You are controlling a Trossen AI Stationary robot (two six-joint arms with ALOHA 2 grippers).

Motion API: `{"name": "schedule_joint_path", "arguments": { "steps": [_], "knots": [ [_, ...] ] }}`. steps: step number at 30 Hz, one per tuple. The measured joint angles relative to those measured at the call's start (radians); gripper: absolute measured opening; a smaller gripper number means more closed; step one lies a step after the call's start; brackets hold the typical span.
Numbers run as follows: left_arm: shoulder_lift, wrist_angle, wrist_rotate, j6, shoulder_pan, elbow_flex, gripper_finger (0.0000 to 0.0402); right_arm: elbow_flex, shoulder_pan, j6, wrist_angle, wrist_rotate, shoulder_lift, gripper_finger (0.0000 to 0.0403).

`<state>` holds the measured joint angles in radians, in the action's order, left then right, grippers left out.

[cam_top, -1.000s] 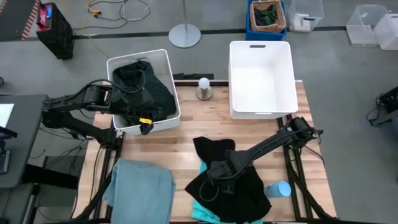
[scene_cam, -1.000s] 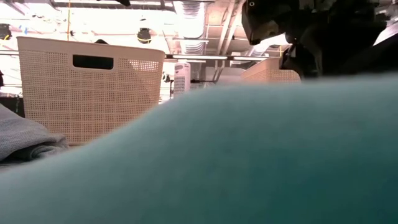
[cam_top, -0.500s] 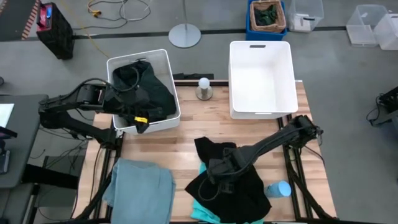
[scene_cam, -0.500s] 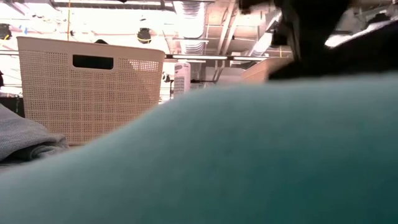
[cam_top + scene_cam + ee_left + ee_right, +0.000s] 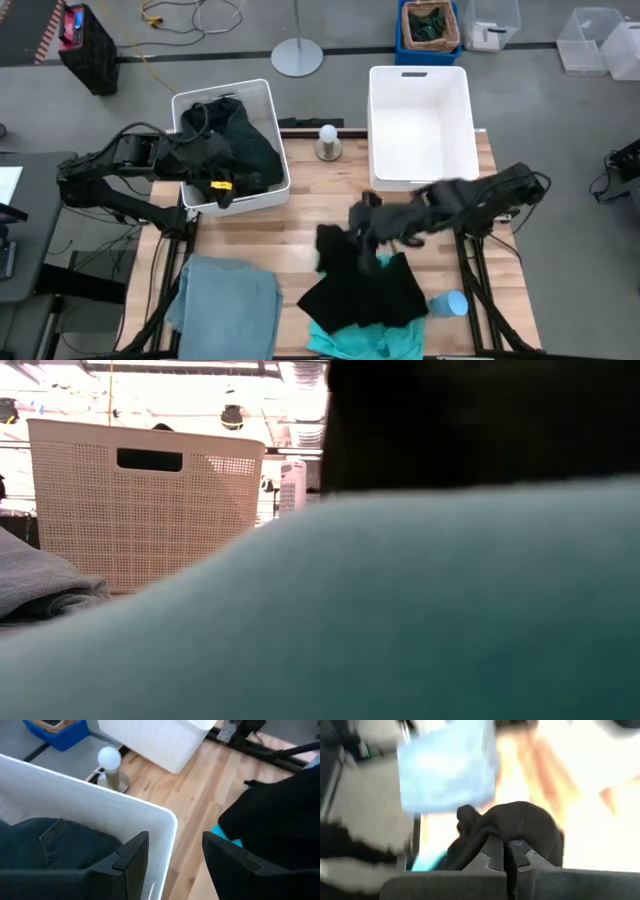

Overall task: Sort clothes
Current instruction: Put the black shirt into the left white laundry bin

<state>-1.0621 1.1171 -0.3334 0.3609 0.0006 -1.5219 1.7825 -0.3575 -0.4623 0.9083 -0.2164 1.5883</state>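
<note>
Since a moment ago the right gripper (image 5: 368, 215) has risen from the heap at the near middle of the table (image 5: 290, 225) and swung toward the far side, dragging the black garment (image 5: 365, 285) with it; the cloth now stretches from the gripper down to the heap, and in the low view it blocks the upper right of the scene. Right wrist view: the fingers (image 5: 492, 851) are pressed nearly together, pinching a fold of the black garment (image 5: 512, 827). Left gripper (image 5: 172, 865): fingers spread and holding nothing, hovering over the near rim of the left bin (image 5: 262, 95); the dark green garment (image 5: 240, 150) already lies inside that bin. Right bin (image 5: 420, 120): white and empty, at the far right of the table. Grey-blue garment (image 5: 225, 305): lying at the near left corner of the table. Turquoise garment (image 5: 360, 342): at the near edge, partly under the black one, and filling the foreground of the low view (image 5: 400, 620). Step in hand, by judgement: lifting the black garment clear for carrying to a bin. Next move calls for enough height that the trailing cloth clears the bin wall and does not drag the turquoise garment along; which bin is intended cannot be told.
</note>
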Motion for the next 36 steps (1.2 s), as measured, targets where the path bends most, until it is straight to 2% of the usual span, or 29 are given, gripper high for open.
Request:
{"name": "schedule_joint_path", "arguments": {
  "steps": [3,10,12,20,28,32,36],
  "knots": [
    [0.004,-0.065,0.028,-0.02,0.0,0.0,0.018,0.006,0.047,0.064,-0.111,-0.016,-0.037,0.0],
    [-0.002,-0.297,0.228,-0.128,0.0,0.0,0.018,0.006,0.161,0.164,-0.357,-0.018,-0.049,0.0],
    [-0.005,-0.322,0.255,-0.142,0.0,0.0,0.018,0.006,0.185,0.186,-0.421,-0.018,-0.046,0.0],
    [-0.003,-0.348,0.258,-0.142,0.0,0.0,0.018,0.005,0.248,0.236,-0.618,-0.016,-0.013,0.0],
    [0.1,-0.527,0.249,-0.177,0.0,0.0,0.018,0.012,0.335,0.261,-0.93,0.008,0.058,0.0],
    [0.161,-0.595,0.249,-0.185,0.0,0.0,0.018,0.099,0.385,0.261,-1.019,0.05,0.128,0.0],
    [0.207,-0.621,0.236,-0.185,0.0,0.0,0.018,0.254,0.432,0.26,-1.025,0.117,0.227,0.0]
  ]
}}
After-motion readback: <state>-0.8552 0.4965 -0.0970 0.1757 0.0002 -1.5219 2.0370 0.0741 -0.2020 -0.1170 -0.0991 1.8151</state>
